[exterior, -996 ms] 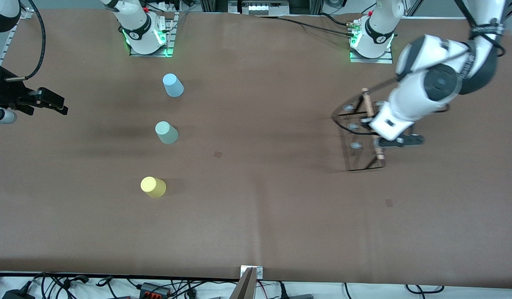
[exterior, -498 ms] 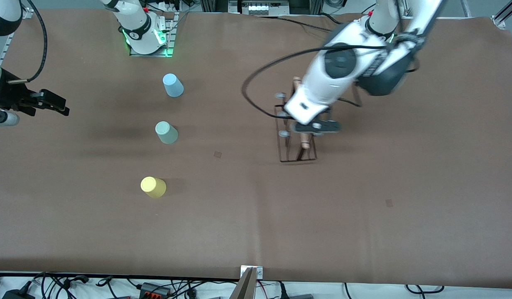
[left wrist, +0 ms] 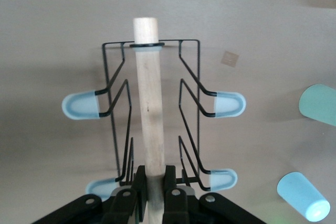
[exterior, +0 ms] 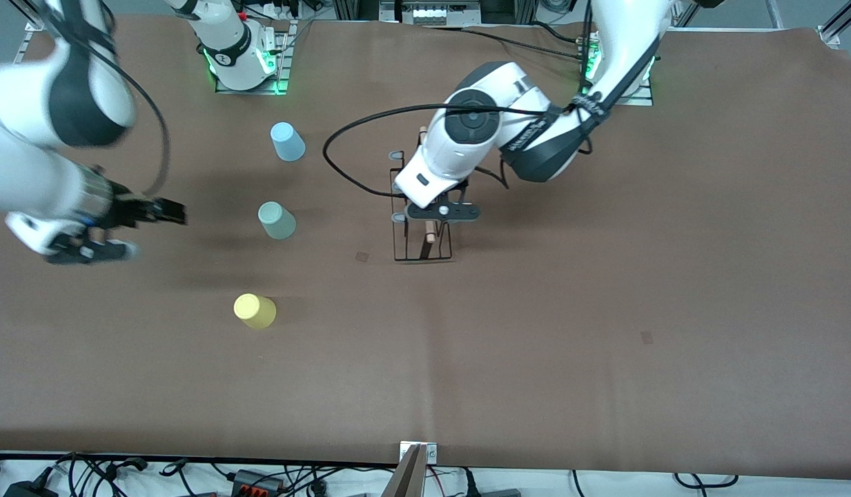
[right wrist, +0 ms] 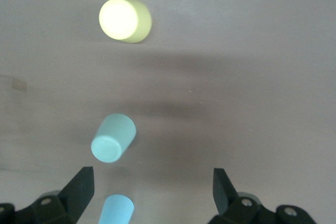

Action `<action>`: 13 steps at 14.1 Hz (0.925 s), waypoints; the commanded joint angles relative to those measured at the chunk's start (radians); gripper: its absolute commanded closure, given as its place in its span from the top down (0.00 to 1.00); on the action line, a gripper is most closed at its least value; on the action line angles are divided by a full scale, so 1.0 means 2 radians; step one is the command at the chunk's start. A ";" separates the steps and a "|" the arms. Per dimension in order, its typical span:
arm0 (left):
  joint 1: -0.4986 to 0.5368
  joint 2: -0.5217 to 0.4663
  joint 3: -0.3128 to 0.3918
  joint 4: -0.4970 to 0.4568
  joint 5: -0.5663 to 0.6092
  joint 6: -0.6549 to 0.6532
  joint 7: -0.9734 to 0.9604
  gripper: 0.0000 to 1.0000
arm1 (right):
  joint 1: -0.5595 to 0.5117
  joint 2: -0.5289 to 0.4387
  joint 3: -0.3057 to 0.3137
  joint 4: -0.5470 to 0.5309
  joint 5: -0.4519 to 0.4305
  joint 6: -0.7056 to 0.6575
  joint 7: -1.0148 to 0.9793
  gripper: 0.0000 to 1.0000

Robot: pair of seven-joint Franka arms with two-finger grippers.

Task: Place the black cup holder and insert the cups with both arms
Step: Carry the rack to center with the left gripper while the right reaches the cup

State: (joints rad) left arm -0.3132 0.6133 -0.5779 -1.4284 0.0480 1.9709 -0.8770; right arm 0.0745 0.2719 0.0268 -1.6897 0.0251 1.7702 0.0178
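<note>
You have swung the left gripper in from the left arm's end of the table to about the middle, and it still clamps the light wooden handle of the black cup holder, fingers closed tight on the rod as the left wrist view shows. On a clock face laid over the front view, the rack now sits just off centre, toward twelve o'clock, and its wire base looks close to the table, though you cannot tell from here whether it has touched down. That means the placing step is nearly done: judge the height before you release, because a rack dropped from above could tip on its narrow base. Meanwhile your right gripper has come in from the nine o'clock edge and hovers over bare table at about nine o'clock from the pale green cup, its fingers spread wide and holding nothing; the right wrist view confirms the gap between them. The three cups stand upside down in a line, well apart from the rack: the light blue cup toward ten o'clock, the green one near nine o'clock, the yellow cup toward eight o'clock. The green cup looks like the right arm's nearest target once the rack is set.
</note>
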 commanded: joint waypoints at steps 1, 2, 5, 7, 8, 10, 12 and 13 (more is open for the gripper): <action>-0.023 0.025 0.008 0.025 0.033 -0.001 -0.014 0.01 | 0.042 0.021 -0.002 0.000 0.001 0.014 0.054 1.00; -0.024 0.030 0.008 0.025 0.037 -0.001 -0.014 0.01 | 0.049 0.027 -0.002 -0.003 0.000 0.017 0.069 1.00; -0.024 0.038 0.009 0.025 0.039 0.020 -0.016 0.07 | 0.056 0.023 -0.002 -0.056 0.003 0.050 0.088 1.00; -0.020 0.033 0.009 0.025 0.039 0.017 -0.028 0.17 | 0.056 0.016 -0.001 -0.101 0.003 0.093 0.107 1.00; -0.017 0.029 0.009 0.026 0.038 0.014 -0.038 0.24 | 0.060 0.015 -0.001 -0.112 0.004 0.107 0.114 1.00; 0.000 0.017 0.008 0.028 0.037 -0.003 -0.048 0.34 | 0.069 0.017 -0.001 -0.128 0.004 0.122 0.128 1.00; 0.011 0.000 0.007 0.029 0.034 -0.024 -0.049 0.37 | 0.074 0.018 0.000 -0.155 0.004 0.152 0.131 1.00; 0.021 -0.004 0.007 0.039 0.034 -0.032 -0.047 0.37 | 0.074 0.020 0.000 -0.164 0.004 0.166 0.138 1.00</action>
State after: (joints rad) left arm -0.3038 0.6469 -0.5601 -1.3634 0.1086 1.9571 -0.9564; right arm 0.2127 0.3443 0.0268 -1.9421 0.0260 2.0393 0.2644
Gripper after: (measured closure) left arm 0.630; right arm 0.000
